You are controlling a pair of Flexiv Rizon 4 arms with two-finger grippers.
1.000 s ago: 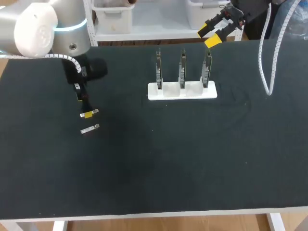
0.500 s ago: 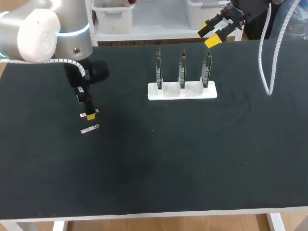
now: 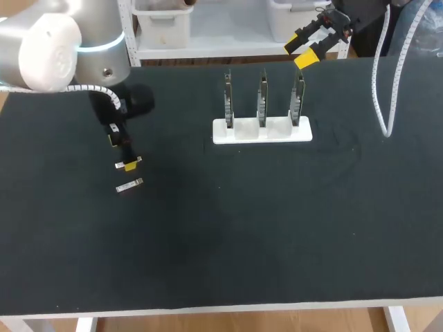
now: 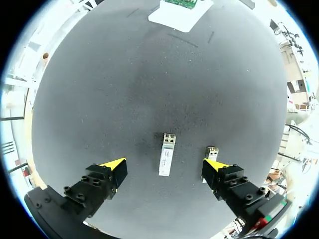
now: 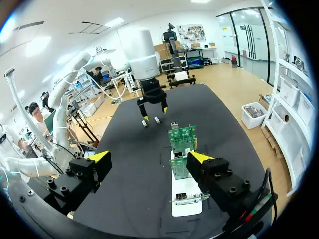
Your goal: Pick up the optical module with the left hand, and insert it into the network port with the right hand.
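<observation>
On the table's left: the optical module (image 4: 167, 154) is laid flat on the black table (image 3: 208, 242), directly below the left gripper (image 4: 164, 167), centred between its yellow tips and touched by neither.
Second module (image 4: 211, 150): laid parallel to the first and apart from it, just beside one fingertip (image 4: 215, 164) and partly hidden by it; whether it is touched cannot be told.
Left jaws: spread wide, nothing pinched.
Long axis: laid across the closing line, so the module's long flanks are presented to the pads; a straight descent is judged sufficient.
Risk: the neighbouring module may be nudged by the finger beside it.
Right gripper (image 3: 302, 52): held at the far edge, beyond the white stand (image 3: 261, 131) of three upright circuit boards (image 3: 262, 93); jaws spread and empty.
Nearer arm: the left, plainly; the right is well apart.
</observation>
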